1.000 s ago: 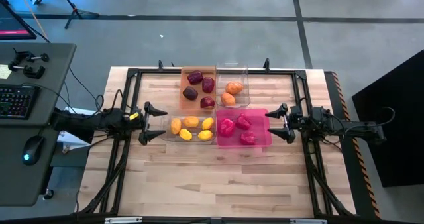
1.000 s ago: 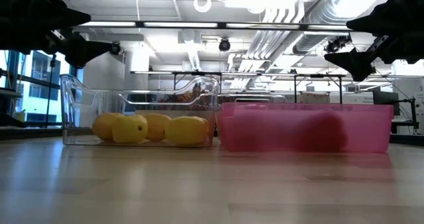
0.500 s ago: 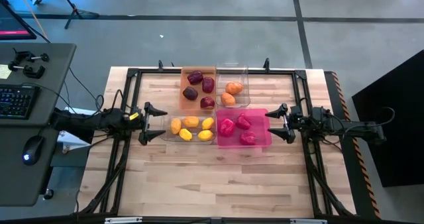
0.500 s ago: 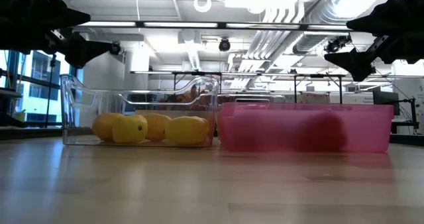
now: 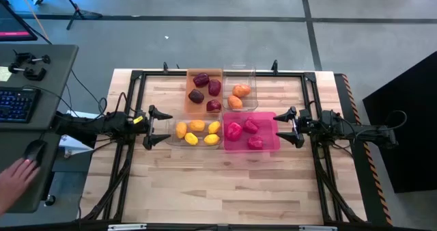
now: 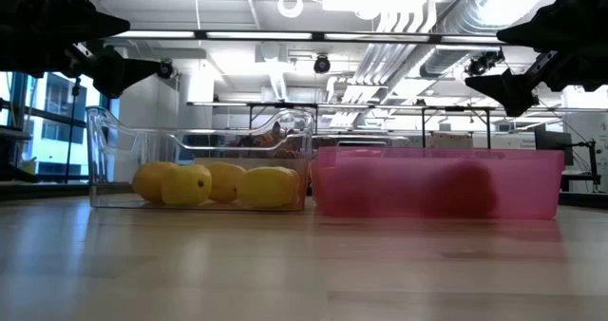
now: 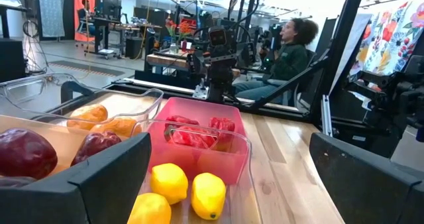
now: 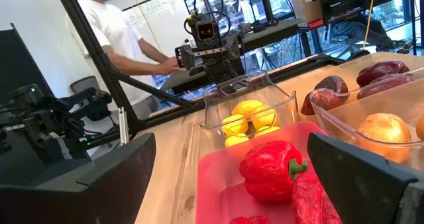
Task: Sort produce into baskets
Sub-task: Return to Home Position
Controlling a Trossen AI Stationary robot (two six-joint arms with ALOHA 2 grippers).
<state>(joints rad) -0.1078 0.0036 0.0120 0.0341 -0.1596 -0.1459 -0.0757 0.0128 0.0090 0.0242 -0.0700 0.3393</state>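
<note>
Arms [image 5: 102,124] unmoved flanking the baskets [image 5: 270,121], left jaws and right jaws spread, empty; produce [image 5: 196,126] all binned; new: person's hand [image 5: 17,178] by the mouse [image 5: 34,151], so sorting looks finished.

Both arms are slim and matt black, built of jointed segments with thin black cables [image 5: 398,116] looping beside them. The left arm [image 5: 102,124] bears a small yellow mark [image 5: 137,119] near its wrist, and the right arm [image 5: 348,130] is black throughout. The left tool [image 5: 160,127] and right tool [image 5: 285,126] each have two dark, wedge-shaped fingers [image 7: 99,184], flat-faced and angular up close.
</note>
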